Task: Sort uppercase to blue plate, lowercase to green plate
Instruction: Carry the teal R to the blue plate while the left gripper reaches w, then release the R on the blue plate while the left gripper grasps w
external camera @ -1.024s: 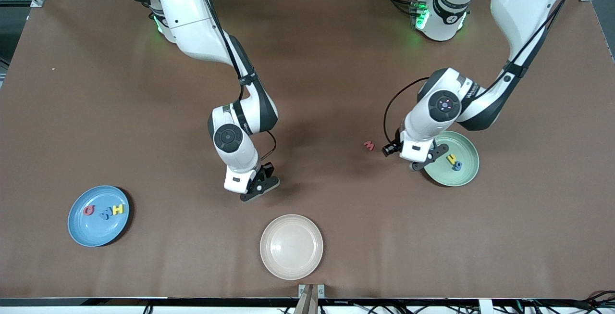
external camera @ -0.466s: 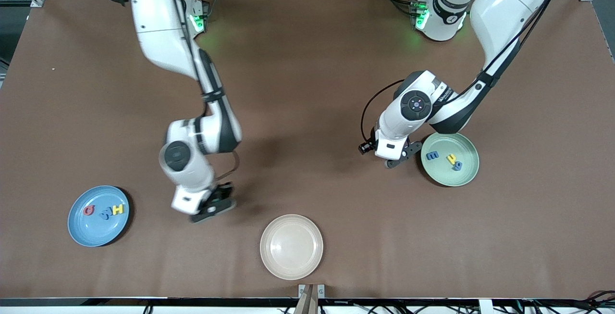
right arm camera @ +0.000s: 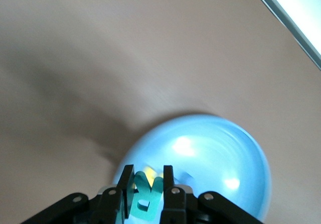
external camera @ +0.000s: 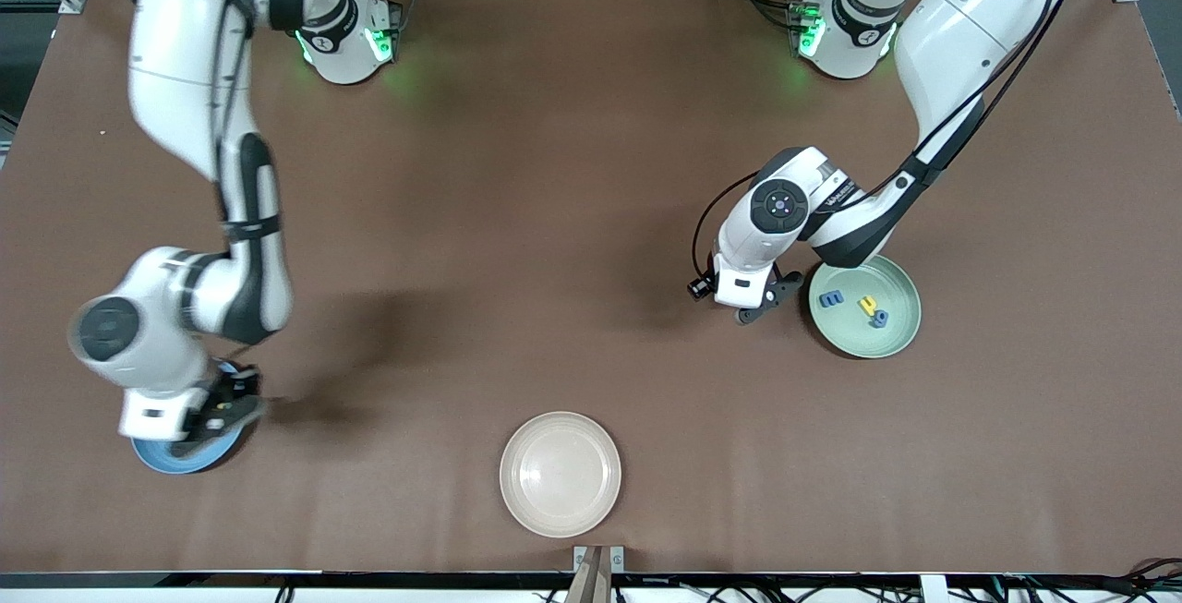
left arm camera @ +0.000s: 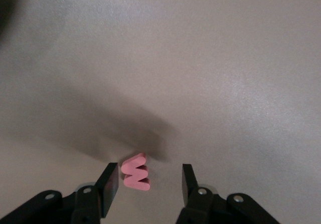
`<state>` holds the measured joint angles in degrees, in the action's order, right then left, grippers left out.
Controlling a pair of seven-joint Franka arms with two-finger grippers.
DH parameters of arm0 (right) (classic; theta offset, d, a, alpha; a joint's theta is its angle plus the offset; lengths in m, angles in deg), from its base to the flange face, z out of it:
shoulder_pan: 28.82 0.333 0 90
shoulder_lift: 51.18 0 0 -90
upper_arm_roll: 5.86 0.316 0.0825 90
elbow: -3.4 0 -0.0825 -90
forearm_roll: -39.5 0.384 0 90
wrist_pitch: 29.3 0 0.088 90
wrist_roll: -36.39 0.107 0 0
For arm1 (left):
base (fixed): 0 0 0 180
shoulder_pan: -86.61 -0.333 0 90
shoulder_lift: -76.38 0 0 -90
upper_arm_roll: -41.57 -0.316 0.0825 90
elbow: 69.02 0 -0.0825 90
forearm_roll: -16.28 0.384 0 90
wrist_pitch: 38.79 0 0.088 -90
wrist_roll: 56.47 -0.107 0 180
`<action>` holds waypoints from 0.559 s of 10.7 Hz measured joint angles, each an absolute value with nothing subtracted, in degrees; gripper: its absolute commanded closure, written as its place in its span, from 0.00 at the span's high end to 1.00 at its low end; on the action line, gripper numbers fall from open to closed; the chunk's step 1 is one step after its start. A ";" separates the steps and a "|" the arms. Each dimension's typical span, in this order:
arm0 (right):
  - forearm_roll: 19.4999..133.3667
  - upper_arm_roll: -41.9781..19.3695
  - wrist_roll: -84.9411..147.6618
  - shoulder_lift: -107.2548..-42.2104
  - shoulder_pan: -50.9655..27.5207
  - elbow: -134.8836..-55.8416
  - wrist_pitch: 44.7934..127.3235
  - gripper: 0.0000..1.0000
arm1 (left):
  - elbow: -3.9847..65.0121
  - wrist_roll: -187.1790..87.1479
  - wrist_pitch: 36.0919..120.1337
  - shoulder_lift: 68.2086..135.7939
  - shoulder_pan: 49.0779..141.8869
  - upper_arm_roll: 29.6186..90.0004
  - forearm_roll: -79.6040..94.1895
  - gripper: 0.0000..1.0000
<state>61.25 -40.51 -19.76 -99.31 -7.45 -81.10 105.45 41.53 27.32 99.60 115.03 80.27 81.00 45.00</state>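
Note:
Over the blue plate [external camera: 180,463], at the right arm's end of the table, my right gripper [external camera: 218,413] is shut on the teal R [right arm camera: 146,198]. In the right wrist view the plate [right arm camera: 215,158] lies just below the fingers, and a blurred yellow letter [right arm camera: 148,173] shows past the R. My left gripper [external camera: 759,306] stands low beside the green plate [external camera: 854,337], open. The red lowercase letter [left arm camera: 136,173] lies on the table between its fingers [left arm camera: 111,180], close to one pad. In the green plate lie a blue E-like letter [external camera: 830,299], a yellow h [external camera: 867,305] and a blue g [external camera: 879,318].
A cream plate [external camera: 560,474] sits near the table's front edge, midway between the two arms. The brown table [external camera: 554,215] stretches wide between the plates. The right arm's hand covers most of the blue plate in the front view.
The right arm swung from the table's middle to over the blue plate with the R. The left gripper shifted off the green plate's edge to around the red letter, uncovering the blue E-like letter.

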 measured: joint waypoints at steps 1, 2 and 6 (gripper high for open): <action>61.49 -40.11 -22.94 -99.31 -10.45 -80.59 105.74 0.42 | 41.60 28.01 99.87 115.28 80.43 80.98 45.20 0.59; 61.88 -38.77 -25.13 -99.31 -13.60 -79.78 106.00 0.99 | 41.65 28.94 100.04 115.48 80.70 80.98 45.83 0.59; 62.03 -35.27 -26.16 -99.36 -16.70 -78.51 106.38 1.00 | 42.76 32.48 100.12 116.00 81.12 80.97 49.15 0.59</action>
